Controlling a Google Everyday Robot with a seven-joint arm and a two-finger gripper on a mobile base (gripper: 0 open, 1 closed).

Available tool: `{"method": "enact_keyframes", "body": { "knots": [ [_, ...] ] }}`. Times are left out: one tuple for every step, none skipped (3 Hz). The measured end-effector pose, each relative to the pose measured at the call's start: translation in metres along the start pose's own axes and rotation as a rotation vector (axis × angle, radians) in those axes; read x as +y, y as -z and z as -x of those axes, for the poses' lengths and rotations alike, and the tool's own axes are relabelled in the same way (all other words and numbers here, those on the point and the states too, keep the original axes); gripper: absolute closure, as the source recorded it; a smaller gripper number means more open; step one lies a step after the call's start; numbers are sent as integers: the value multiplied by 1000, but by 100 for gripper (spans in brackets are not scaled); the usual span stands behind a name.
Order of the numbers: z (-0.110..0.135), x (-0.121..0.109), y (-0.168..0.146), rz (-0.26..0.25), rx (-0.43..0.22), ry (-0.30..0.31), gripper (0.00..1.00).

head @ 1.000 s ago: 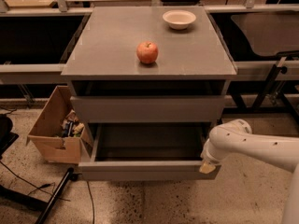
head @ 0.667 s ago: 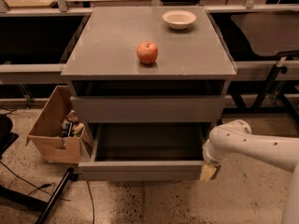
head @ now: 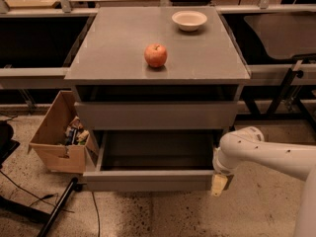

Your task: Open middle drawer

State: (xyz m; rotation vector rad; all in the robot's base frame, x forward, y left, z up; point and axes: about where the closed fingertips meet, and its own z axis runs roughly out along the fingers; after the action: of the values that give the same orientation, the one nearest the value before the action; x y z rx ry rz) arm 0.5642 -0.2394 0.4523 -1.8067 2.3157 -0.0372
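The middle drawer (head: 148,180) is pulled out towards me from the grey cabinet, below the upper grey front (head: 155,115). Its grey inside (head: 158,149) shows and looks bare. The lowest front is hidden under it. My gripper (head: 219,184) hangs from the white arm (head: 266,152) at the drawer's right front corner, close beside the end of the flat front. I cannot tell whether it touches the drawer.
A red apple (head: 155,55) and a white bowl (head: 189,19) sit on the cabinet top (head: 113,48). An open cardboard box (head: 59,137) with small items stands on the floor at the left. Cables and a dark leg (head: 57,211) lie on the floor front left. Metal frames flank the cabinet.
My gripper is still at the drawer's right front corner. The drawer stands pulled out as before.
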Motion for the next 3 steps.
{"method": "enact_keyframes", "body": {
  "knots": [
    [-3,33,-17,88,29,12,18],
    [-17,92,-9,204,78,-21,42],
    [-16,94,-1,211,82,-21,73]
  ]
}}
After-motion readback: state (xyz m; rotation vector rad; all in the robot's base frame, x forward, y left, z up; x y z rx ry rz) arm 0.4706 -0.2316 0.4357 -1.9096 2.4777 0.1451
